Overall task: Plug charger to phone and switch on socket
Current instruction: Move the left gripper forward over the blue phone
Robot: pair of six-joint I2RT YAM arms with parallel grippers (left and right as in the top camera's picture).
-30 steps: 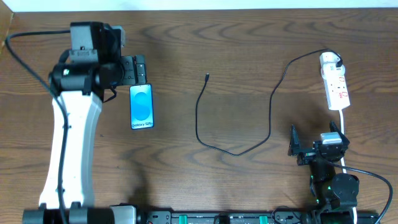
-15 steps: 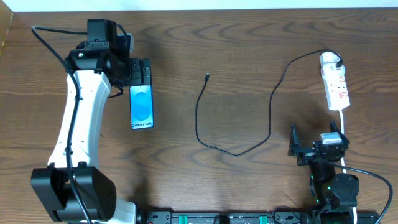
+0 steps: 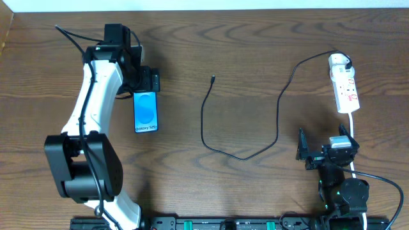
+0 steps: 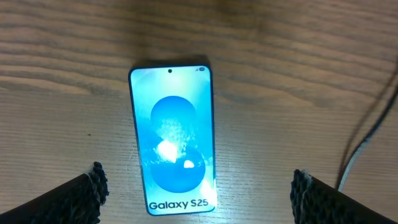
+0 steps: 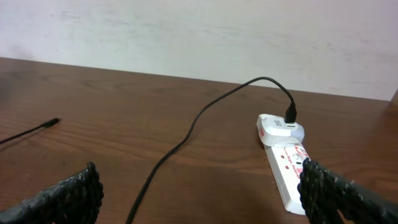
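The phone [image 3: 146, 110] lies flat at the left of the table, its blue screen lit and showing "Galaxy S25" [image 4: 173, 140]. My left gripper [image 3: 146, 82] hovers open just beyond its far end, and the fingertips [image 4: 93, 183] stand wide on either side of the phone without touching it. The charger [image 3: 239, 156] is a thin black cable curving across the middle, with its free tip [image 3: 212, 79] on bare wood. Its other end is plugged into the socket [image 3: 346, 89] at the far right. My right gripper [image 3: 323, 143] rests open near the front edge, facing the socket [image 5: 287, 171] and the cable [image 5: 186, 137].
The socket's white cord [image 3: 353, 124] runs from the strip toward the front, past my right arm. The white left arm [image 3: 89, 121] reaches across the table's left side. A pale wall [image 5: 199, 31] stands behind the far table edge.
The left arm has swung to the right and brought its open gripper over the phone's far end. The right arm, the cable and the socket have not moved.
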